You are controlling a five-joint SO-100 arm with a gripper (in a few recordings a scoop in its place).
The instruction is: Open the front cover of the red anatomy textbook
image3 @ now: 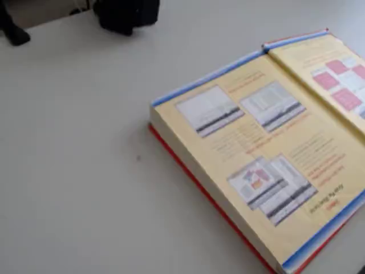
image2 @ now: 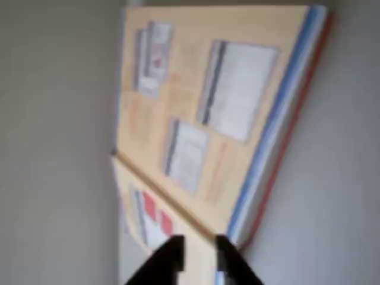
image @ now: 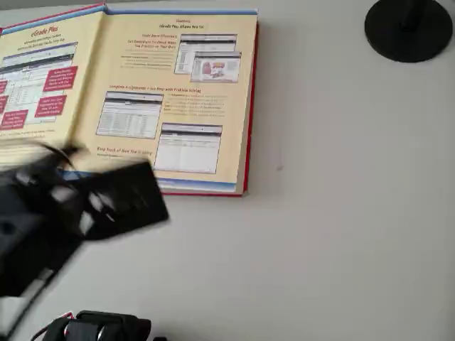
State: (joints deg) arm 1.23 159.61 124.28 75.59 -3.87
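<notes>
On the counter (image: 341,234) the heavy textbook (image: 178,106) lies open, its stiff cover (image: 35,78) best lifted by the edge; the end effector (image2: 199,252) is slightly spread, empty.

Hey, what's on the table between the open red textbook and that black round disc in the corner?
Nothing: in the overhead view the stretch of table between the red anatomy textbook and the black round disc is bare, apart from one tiny dark speck.

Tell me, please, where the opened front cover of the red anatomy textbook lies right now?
In the overhead view the front cover lies flat, yellow inner face up, at the left edge, left of the red anatomy textbook, behind the blurred gripper.
</notes>
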